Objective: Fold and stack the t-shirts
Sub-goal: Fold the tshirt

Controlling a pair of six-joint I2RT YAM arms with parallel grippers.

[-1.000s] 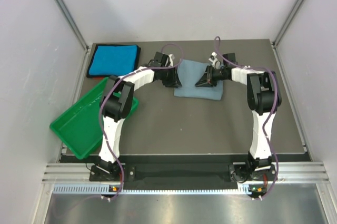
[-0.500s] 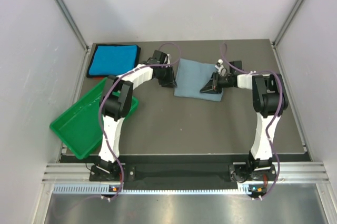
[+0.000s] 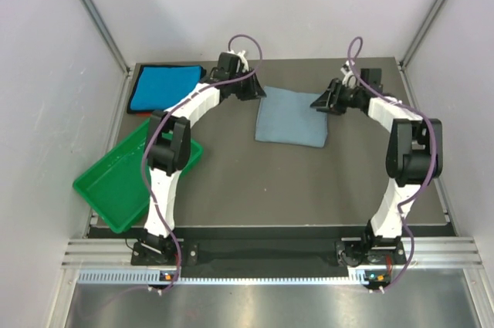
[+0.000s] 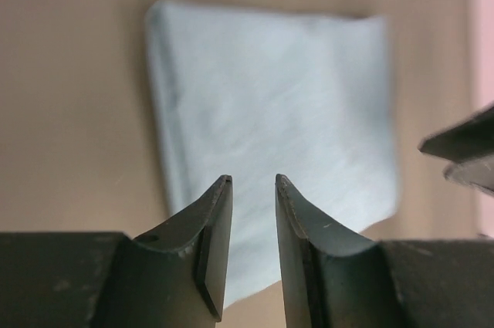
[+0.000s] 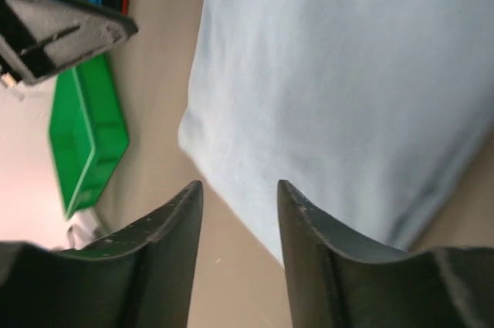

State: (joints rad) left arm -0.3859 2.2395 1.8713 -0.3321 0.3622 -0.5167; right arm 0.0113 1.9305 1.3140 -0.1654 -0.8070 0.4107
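Now the dark flat tabletop [image 3: 309, 181] shows the large dusty grey-blue cloth t-shirt [image 3: 292, 118] uncovered toward its far middle, a smooth folded rectangle; both arms have drawn back off it. The bright turquoise folded t-shirt [image 3: 164, 87] stays far left. Left gripper [image 4: 252, 183] and right gripper [image 5: 239, 184] gape, empty.

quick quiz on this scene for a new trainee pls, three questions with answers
1. True or false: neither the left hand nor the right hand holds the grey-blue t-shirt.
2. Where is the turquoise t-shirt? A) far left corner of the table B) on the grey-blue t-shirt C) in the right hand
3. Are the two t-shirts stacked yet?
Key: 1 true; 2 A; 3 no, they lie apart.
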